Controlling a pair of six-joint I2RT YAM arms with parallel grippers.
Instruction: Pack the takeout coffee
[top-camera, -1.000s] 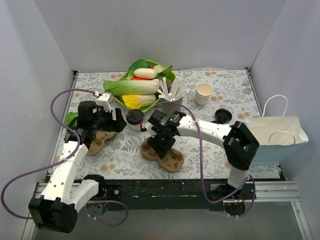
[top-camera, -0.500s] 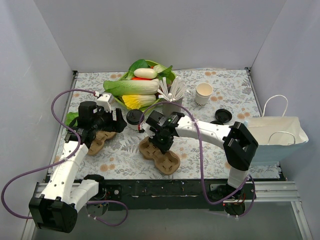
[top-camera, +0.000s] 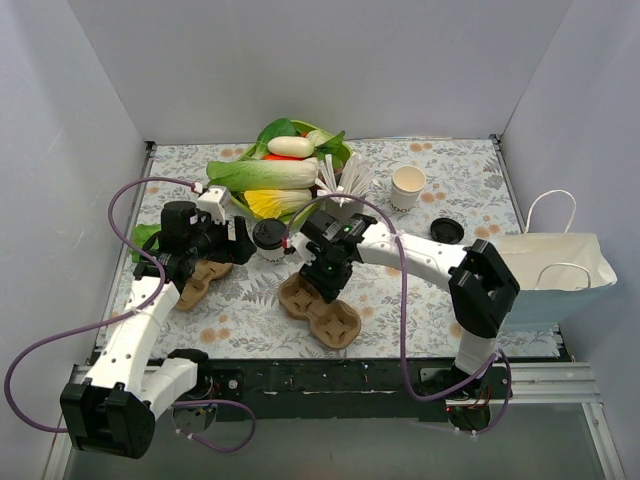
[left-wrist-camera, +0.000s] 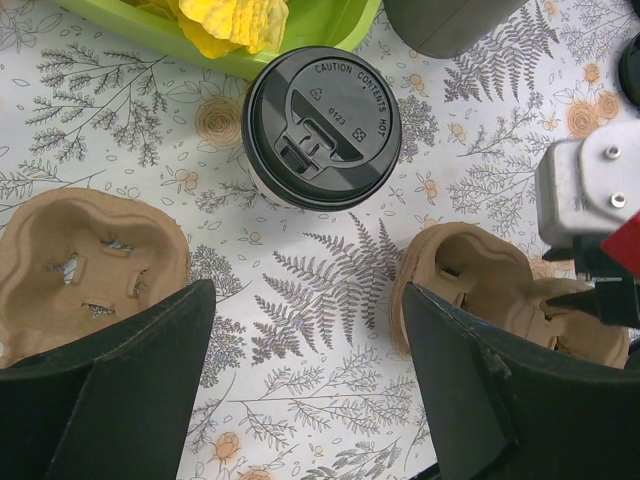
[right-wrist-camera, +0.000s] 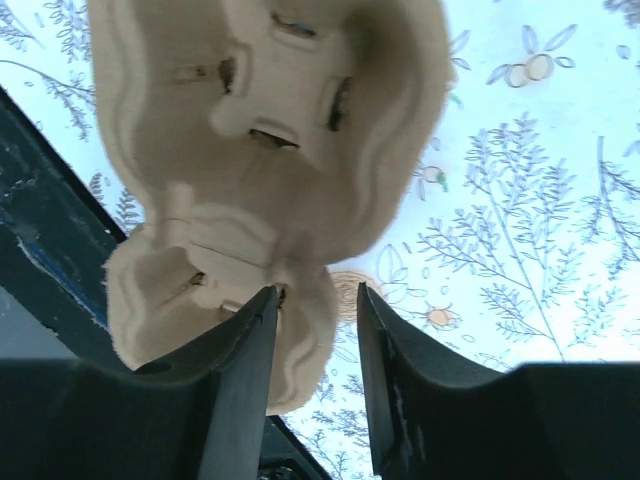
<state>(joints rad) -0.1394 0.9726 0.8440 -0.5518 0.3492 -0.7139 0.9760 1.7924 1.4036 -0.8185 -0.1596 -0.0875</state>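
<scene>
The left gripper (left-wrist-camera: 308, 300) is spread wide and holds nothing. The lidded coffee cup (left-wrist-camera: 322, 125) stands upright just ahead of its fingertips, in line with the gap between them and not touching either finger. A moulded pulp cup carrier (left-wrist-camera: 90, 265) lies under its left finger. A second pulp carrier (left-wrist-camera: 470, 285) lies under its right finger.

The right gripper (right-wrist-camera: 315, 300) hangs over that second carrier. Its jaws are partly apart, with the carrier's rim in the gap and tablecloth showing beside the rim, so nothing is pinched. The cup sits just off to this gripper's left, near it but not touching.

The step in hand looks like seating the coffee in a carrier well. To do it well, the left arm should move forward until the fingers straddle the paper wall below the black lid. It should then close gently, since a hard squeeze could buckle the cup or pop the lid, and lift the cup straight up. The right jaws should pin the carrier rim so the light tray does not slide as the cup goes in.

The white paper bag (top-camera: 555, 270) lies well off to the right gripper's right.
</scene>
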